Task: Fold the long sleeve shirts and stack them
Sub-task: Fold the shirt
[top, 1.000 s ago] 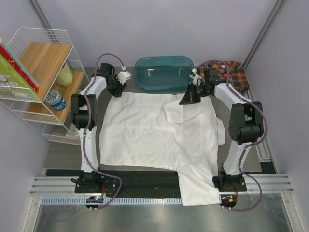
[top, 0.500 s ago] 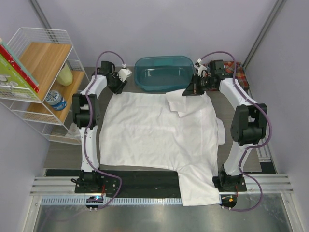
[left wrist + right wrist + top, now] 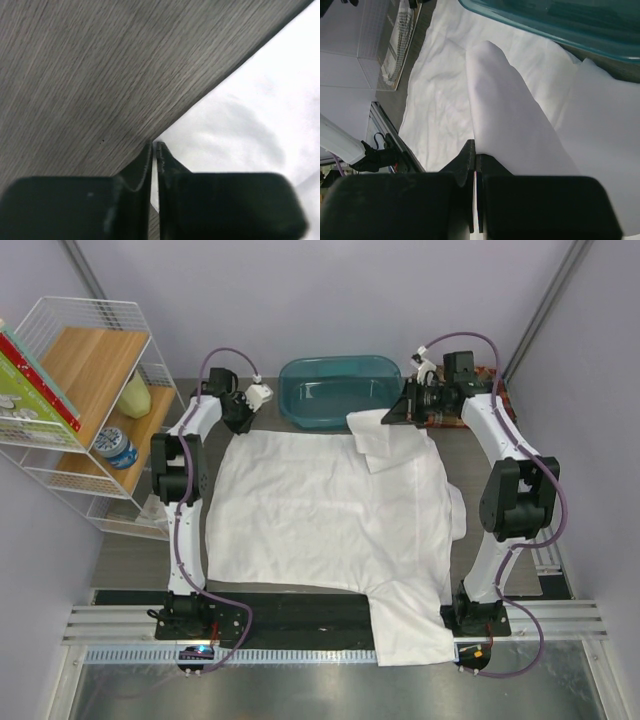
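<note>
White shirt: spread flat on the table, its near sleeve overhanging the near edge.
Right gripper: fingers pinching the sleeve, held up just beside the teal tub.
Left gripper: fingers pressed together at the shirt's far-left corner; cannot tell whether cloth is caught.
Risk: the thin pinch may slip, so the sleeve lands crooked or in the tub; an unanchored corner would drag.

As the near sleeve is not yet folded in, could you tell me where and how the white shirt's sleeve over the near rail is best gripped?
Probably the near sleeve of the white shirt, at its cuff end: pinch a corner from above, coming from the near side. It lies flat and limp across the rail, so only its edge offers a grip.
</note>
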### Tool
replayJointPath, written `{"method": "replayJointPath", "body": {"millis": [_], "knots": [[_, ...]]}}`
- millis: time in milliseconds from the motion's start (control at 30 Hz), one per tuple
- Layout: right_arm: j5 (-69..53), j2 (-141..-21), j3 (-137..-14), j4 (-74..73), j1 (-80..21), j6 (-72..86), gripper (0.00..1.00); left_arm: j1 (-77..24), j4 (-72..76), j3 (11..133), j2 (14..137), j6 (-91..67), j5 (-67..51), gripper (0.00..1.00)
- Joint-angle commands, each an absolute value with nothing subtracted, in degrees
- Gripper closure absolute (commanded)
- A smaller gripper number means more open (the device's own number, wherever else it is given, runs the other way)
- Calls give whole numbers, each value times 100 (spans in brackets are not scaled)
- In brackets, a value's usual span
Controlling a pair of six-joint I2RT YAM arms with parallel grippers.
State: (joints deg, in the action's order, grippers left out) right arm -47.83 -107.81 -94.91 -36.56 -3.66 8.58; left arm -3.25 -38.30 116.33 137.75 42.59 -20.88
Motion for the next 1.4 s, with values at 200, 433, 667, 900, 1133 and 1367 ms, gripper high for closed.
{"method": "replayJointPath", "body": {"millis": [200,433,667,900,1133,1367], "knots": [[-5124,-10328,-10520,-3647,-167,1239,99,-264,-3779,11505,12790,3911,-2750,100],[-5334,-9836,-10425,-3683,-97,1240,99,-264,-3787,10917,12034,4130,-2944,100],[-5598,-9203,-10274,-4340,-70,590,99,-229,-3973,9995,11312,4823,-2962,100],[-5713,-8465,-10108,-5325,-70,-193,99,-106,-3833,8932,10530,5396,-3129,100],[-5573,-7437,-9362,-5870,-79,-553,99,-35,-3850,8254,9888,5827,-3243,100],[-5405,-6707,-8570,-6319,-70,-949,99,-35,-4131,7561,9545,6512,-3129,100]]}}
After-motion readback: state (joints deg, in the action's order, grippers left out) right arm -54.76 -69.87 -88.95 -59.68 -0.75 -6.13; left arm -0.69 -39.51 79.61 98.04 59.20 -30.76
